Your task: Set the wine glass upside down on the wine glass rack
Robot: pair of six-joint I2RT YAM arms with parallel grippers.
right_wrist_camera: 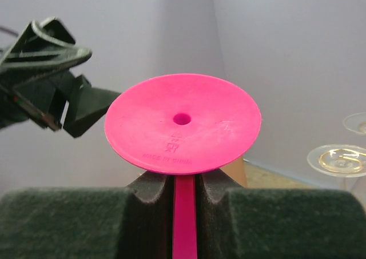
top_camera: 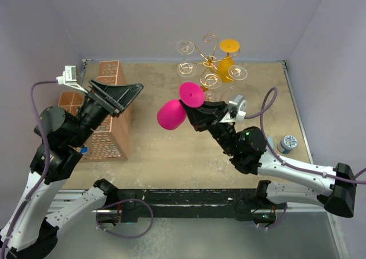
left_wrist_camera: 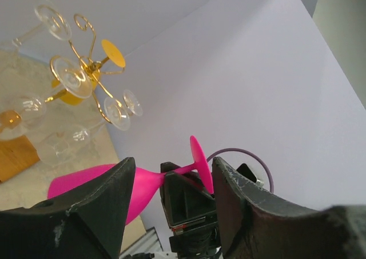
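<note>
Pink wine glass (top_camera: 172, 114) hangs on its side in mid-air, just near of the wine glass rack (top_camera: 209, 58), bowl to the left and foot toward the far side. On the rack's gold arms I see several clear glasses (top_camera: 185, 46) and a yellow one (top_camera: 229, 45). My right gripper (right_wrist_camera: 184, 186) is pinched on the pink stem just under the foot. My left gripper (top_camera: 129, 99) is about half open and holds nothing, left of the bowl, by the orange crate (top_camera: 111, 136), whose inside I cannot make out.

The tan, scuffed table (top_camera: 166, 156) carries an orange lattice crate (top_camera: 108, 119) along its left side and the gold wine glass rack (top_camera: 209, 60) at the back, near the middle. A small blue-grey round object (top_camera: 287, 143) sits near the right edge
</note>
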